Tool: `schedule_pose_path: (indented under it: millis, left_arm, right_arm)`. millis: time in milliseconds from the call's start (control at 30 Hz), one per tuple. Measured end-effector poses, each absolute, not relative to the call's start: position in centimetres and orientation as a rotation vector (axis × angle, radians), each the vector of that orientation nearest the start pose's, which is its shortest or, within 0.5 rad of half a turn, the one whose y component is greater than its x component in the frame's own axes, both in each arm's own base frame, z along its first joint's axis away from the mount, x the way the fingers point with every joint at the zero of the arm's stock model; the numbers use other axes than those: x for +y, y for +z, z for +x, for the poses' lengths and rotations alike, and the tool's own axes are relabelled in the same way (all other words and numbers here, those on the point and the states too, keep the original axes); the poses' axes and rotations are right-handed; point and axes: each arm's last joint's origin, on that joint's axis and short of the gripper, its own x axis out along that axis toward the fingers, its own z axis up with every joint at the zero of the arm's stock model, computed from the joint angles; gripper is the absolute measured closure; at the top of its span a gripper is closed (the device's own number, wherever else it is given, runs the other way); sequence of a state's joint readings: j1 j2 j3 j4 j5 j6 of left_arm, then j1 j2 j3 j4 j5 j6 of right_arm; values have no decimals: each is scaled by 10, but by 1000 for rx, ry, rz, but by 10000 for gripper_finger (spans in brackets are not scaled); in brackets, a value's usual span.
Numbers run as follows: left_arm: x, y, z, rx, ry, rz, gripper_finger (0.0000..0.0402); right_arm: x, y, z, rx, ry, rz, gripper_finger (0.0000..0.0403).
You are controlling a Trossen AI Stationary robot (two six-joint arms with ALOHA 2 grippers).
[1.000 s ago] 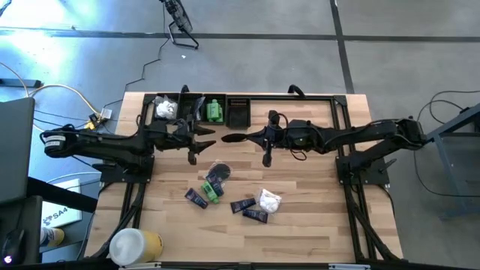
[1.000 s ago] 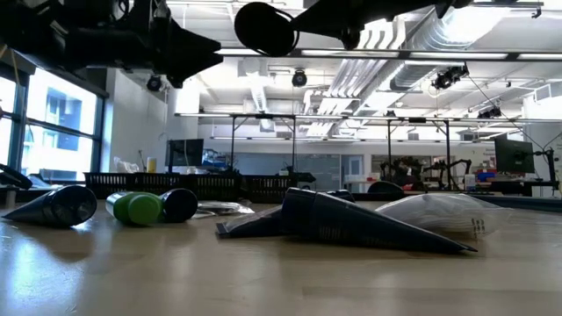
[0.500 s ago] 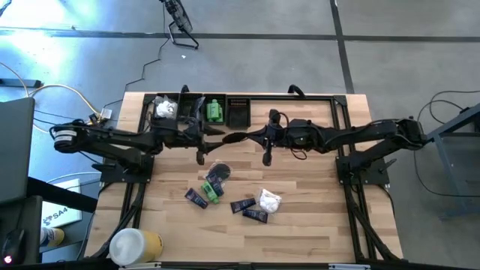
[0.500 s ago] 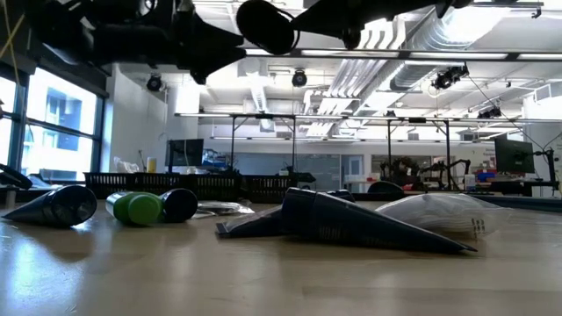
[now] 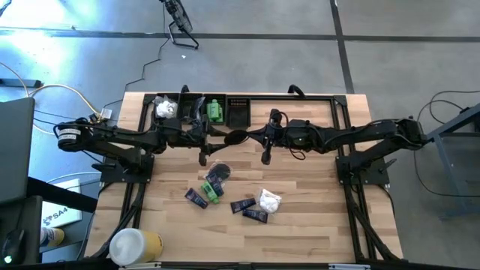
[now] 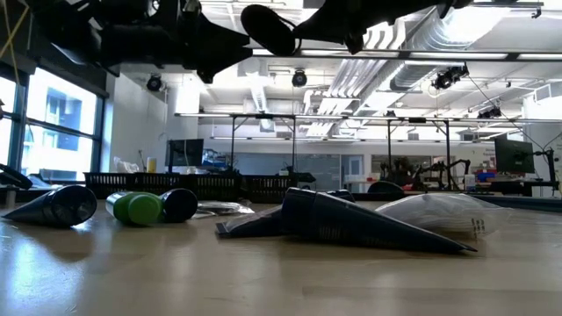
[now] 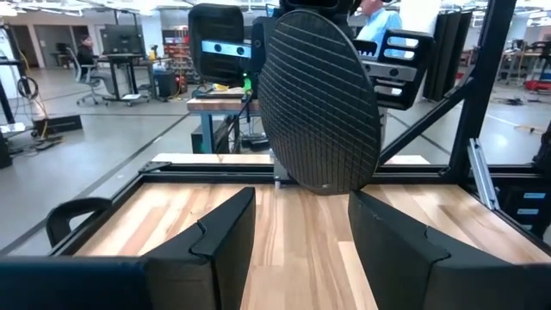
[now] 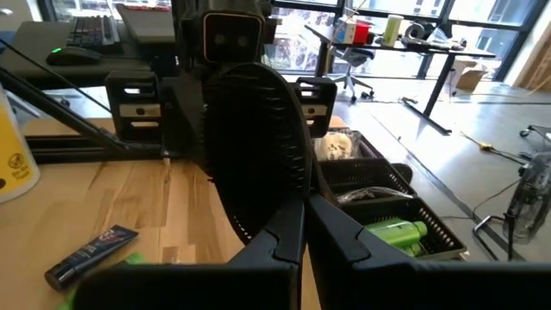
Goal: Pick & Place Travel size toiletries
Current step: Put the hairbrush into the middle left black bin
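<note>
My right gripper (image 5: 249, 137) is shut on a round black disc (image 5: 235, 137) with a ribbed face, held high above the table's middle. My left gripper (image 5: 222, 135) stands open just to the disc's left at the same height. In the left wrist view the disc (image 7: 320, 99) fills the gap ahead of its two fingers, which do not touch it. On the table below lie a green bottle (image 5: 211, 189), dark sachets (image 5: 196, 198) (image 5: 249, 210), a white packet (image 5: 268, 199) and a wrapped black disc (image 5: 219, 172). My right gripper pinches the disc's rim (image 8: 280, 207) between its two fingers, at the side nearest the table's right edge. The fingers come level from the table's right. The disc stands out beyond the fingertips, tilted on edge and lifted clear of the table.
A black compartment tray (image 5: 201, 109) at the far edge holds a white packet (image 5: 165, 108), a green bottle (image 5: 215, 111) and a dark item (image 5: 238, 112). A large white-and-yellow cylinder (image 5: 135, 245) lies at the near left corner. Bare wood shows on the table's right half.
My left gripper has moved toward the table's right, up to the held disc, and stays open. The right gripper has kept nearly in place but has tilted the disc differently.
</note>
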State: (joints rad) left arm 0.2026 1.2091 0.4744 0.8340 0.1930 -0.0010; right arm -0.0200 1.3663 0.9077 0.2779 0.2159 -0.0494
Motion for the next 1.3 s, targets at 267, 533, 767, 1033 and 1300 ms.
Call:
schedule_pose_path:
  millis: [267, 533, 767, 1033, 1300]
  left_arm:
    - [44, 238, 241, -75, 12, 14, 218]
    - [42, 238, 241, -74, -36, 13, 218]
    - [42, 239, 241, -79, -48, 14, 218]
    - [43, 246, 241, -139, -28, 26, 218]
    - [45, 240, 253, -89, -23, 14, 218]
  right_arm:
    - [-13, 290, 307, 189, -250, -69, 399]
    - [-13, 290, 307, 189, -251, -67, 399]
    - [-12, 290, 307, 187, -222, -62, 399]
    - [-11, 290, 307, 184, -192, -33, 399]
    - [-14, 278, 313, 230, -207, 39, 399]
